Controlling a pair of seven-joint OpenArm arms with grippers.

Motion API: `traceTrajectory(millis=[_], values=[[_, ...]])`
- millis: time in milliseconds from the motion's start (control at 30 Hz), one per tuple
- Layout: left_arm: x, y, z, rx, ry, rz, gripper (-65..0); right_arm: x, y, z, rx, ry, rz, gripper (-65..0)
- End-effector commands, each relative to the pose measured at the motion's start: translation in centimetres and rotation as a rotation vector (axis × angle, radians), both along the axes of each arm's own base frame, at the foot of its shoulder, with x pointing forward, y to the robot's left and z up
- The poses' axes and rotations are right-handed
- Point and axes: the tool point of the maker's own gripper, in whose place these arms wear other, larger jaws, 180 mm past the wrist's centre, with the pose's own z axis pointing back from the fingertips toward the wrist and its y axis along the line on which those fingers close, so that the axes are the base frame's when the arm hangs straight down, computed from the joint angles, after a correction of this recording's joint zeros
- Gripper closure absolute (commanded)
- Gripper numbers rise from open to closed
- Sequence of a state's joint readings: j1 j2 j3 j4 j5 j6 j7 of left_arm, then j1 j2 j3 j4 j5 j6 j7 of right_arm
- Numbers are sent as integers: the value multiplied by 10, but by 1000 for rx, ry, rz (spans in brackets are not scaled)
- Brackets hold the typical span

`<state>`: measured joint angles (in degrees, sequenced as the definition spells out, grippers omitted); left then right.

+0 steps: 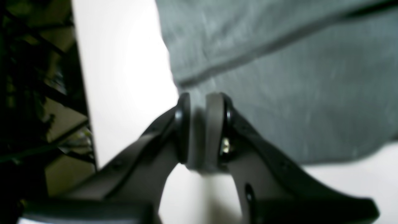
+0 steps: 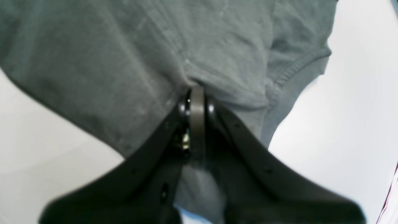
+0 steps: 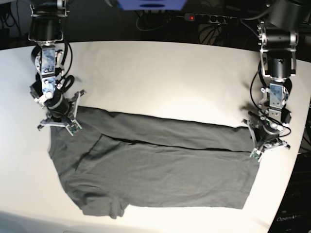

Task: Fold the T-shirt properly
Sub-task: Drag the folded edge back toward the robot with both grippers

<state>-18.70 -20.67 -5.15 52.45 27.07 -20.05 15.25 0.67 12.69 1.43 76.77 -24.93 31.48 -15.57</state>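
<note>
Charcoal-grey, the T-shirt (image 3: 155, 170) lies flat on the white table (image 3: 160, 77), long axis running between the arms, each end pinched: left gripper (image 1: 199, 130) and right gripper (image 2: 196, 121) both clamped on its far edge.

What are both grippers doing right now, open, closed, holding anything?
Left gripper: closed on the edge of the T-shirt.
Right gripper: closed on the T-shirt fabric.

Lab: white table (image 3: 160, 73), power strip (image 3: 206, 18)
</note>
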Motion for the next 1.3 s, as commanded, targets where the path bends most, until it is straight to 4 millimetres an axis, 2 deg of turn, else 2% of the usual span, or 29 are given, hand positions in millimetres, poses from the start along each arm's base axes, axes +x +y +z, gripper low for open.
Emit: traceTrajectory(millis=[0,233,367,700,933,1067,1200,1267], values=[[12,8,18,12,-50,6,-85,7,-6,10,-11,-28,-2,-4],[4,9,5,2,-17,13,-85,6,-9,10,-17,-25,-1,-4],[-12,9,-10,6,18,9,-85,-2,-15,6,-30,-9,-3,-4],[-67,9,-53,9,133,8,-84,-17,-23,-3,-49,26,-1,-4],[-99,-5,-50,34,122,-49,-84,-27,-23,-10,-49,46,2,-4],[-113,-7,-56,35,143,-56,-84,-27,-23,-10,-49,48,2,-4],[-115,8,-50,33,125,-6,-84,-28,-24,-11,-53,50,2,-4],[-108,18,-34,37,78,23,-84,-28,-24,-11,-55,52,0,-4]])
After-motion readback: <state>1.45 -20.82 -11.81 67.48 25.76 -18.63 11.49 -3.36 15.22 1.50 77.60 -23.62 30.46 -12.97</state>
